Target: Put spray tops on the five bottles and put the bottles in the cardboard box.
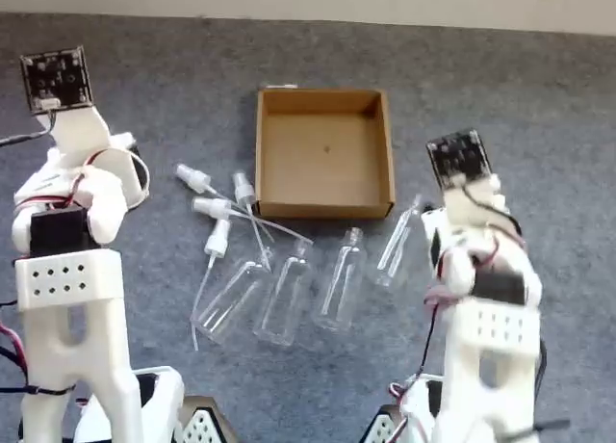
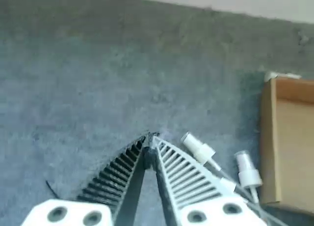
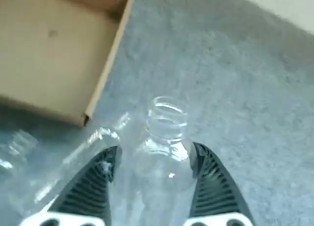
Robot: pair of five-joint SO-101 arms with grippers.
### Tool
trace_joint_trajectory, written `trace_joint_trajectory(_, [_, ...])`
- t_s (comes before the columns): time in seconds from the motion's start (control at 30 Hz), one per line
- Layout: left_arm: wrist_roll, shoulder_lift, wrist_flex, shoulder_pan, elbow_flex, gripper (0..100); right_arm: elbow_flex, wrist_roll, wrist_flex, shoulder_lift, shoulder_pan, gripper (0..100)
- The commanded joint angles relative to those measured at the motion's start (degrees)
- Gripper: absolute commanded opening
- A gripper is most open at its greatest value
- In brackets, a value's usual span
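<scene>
black ribbed right gripper (image 3: 154, 152): was nearly closed, jaws grasping either side of one clear bottle (image 3: 167, 137). bottle lay right of centre in the high view, long axis running out from the wrist, open neck foremost; cardboard box (image 1: 325, 209) near, upper centre. left gripper (image 2: 149, 137): pinched closed, empty; spray tops (image 2: 197, 148) just beside.

The high camera looks down over the bench (image 1: 539, 96), seemingly from behind both arms. The wrist cameras peer forward, close over the left fingers (image 2: 181, 172) and right fingers (image 3: 211, 182); all three views catch the cardboard box (image 1: 324, 210).
</scene>
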Motion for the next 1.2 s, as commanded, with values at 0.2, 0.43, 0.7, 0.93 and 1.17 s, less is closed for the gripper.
trace_joint_trajectory(0.2, [-0.7,-0.3,0.2,-1.5,11.2,1,-6.5,4.0,0.6,24.0,1.9,0.5])
trace_joint_trajectory(0.43, [-6.6,-0.3,-6.3,-2.0,22.8,1,-6.5,3.6,0.1,32.9,3.9,0.5])
trace_joint_trajectory(0.7, [-6.7,-0.3,-27.3,-1.9,39.0,1,-6.5,0.4,0.1,38.4,4.4,1.9])
trace_joint_trajectory(0.93, [-6.7,-0.3,-34.1,-2.0,45.1,7,-6.5,-6.4,0.1,38.5,4.9,19.1])
trace_joint_trajectory(1.17, [-6.5,-2.9,-35.0,-4.4,43.6,18,-7.8,-14.8,0.1,31.0,6.1,25.5])
